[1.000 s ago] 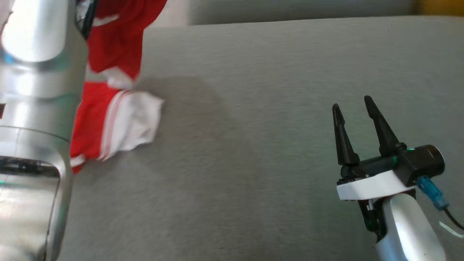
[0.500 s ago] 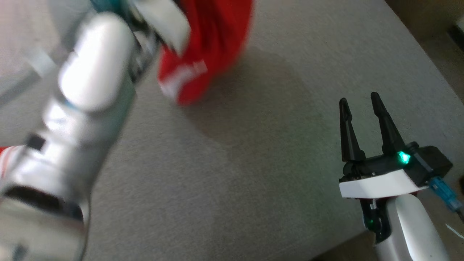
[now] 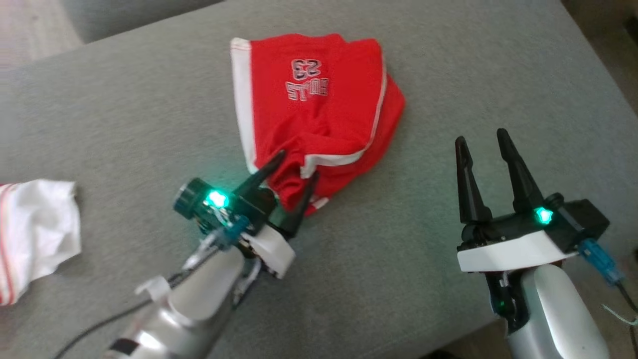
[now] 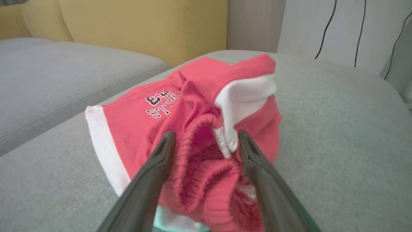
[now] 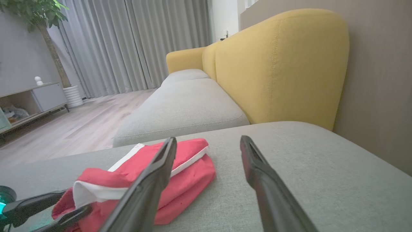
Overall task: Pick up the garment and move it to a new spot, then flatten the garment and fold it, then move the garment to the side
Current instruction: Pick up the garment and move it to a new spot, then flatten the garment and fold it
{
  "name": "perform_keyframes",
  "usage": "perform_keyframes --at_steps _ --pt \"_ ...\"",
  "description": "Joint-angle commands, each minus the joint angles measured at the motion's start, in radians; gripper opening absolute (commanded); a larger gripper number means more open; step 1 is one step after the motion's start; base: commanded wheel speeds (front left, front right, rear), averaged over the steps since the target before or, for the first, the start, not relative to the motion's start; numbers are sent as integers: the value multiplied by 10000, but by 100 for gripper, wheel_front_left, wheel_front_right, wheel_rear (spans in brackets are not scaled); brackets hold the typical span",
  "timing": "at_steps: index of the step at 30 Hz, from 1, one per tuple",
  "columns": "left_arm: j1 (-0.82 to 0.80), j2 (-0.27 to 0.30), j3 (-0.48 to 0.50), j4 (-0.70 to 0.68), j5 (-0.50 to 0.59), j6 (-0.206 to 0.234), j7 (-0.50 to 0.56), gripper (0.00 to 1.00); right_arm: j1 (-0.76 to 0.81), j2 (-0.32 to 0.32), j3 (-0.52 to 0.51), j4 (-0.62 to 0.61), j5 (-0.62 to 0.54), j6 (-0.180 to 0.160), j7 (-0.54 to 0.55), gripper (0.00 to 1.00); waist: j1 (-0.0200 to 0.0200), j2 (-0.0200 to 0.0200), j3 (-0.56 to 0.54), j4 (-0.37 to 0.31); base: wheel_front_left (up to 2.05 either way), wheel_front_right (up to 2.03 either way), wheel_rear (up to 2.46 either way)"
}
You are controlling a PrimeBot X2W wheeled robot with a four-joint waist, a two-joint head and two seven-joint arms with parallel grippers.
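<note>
The garment (image 3: pixel 319 109) is a pair of red shorts with white trim and a printed number, lying crumpled on the grey sofa cushion (image 3: pixel 448 70). My left gripper (image 3: pixel 298 164) sits low at its near edge, open. Its two fingers stand astride the bunched waistband (image 4: pixel 199 129), and the cloth rests loose between them. In the right wrist view the shorts (image 5: pixel 180 174) lie at the lower left with the left gripper (image 5: pixel 75 201) at their near end. My right gripper (image 3: pixel 481 138) hovers open to the right of the shorts, nothing between its fingers (image 5: pixel 154 180).
A second white and red cloth (image 3: pixel 35 234) lies at the cushion's left edge. A yellow sofa back (image 5: pixel 276 64) rises behind the seat, with another grey cushion (image 5: pixel 183 106) beyond. The cushion's edge (image 3: pixel 588 75) and the floor lie at the right.
The head camera has swung. The shorts hung from my raised left gripper before; now they lie on the cushion, and the left gripper is lowered and opened. The right gripper stays open.
</note>
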Motion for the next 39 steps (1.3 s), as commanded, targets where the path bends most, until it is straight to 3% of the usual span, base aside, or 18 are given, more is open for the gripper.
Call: perform_keyframes --at_steps 1,5,8,11,17,23,39 --pt "-71 0 402 -414 85 268 -155 100 -67 16 184 -201 -85 -7 4 100 -1 0 -377 480 0 0 0" --pt "1031 79 852 -1887 693 1275 -196 100 196 16 57 150 -338 -7 4 100 -1 0 -984 1279 0 0 0" --pt "2484 70 1802 -3052 595 1899 -199 100 478 16 50 475 -523 -7 4 100 -1 0 -1562 1800 0 0 0" --pt "3875 -189 2870 -3963 356 2102 -200 100 853 16 -168 698 -533 -7 4 100 -1 0 -2048 2379 0 0 0" --pt "5995 -721 4922 -5506 453 1707 -201 100 1454 16 -365 820 -707 -7 4 100 -1 0 -2538 3213 0 0 0" --pt "7210 -934 6091 -6368 1048 1375 -202 100 1794 16 -370 621 -1205 -7 4 100 -1 0 -2672 3506 0 0 0" --pt "7721 -973 6300 -6623 1055 1277 -202 100 2060 16 -96 510 -1299 -7 4 100 -1 0 -2909 3449 0 0 0"
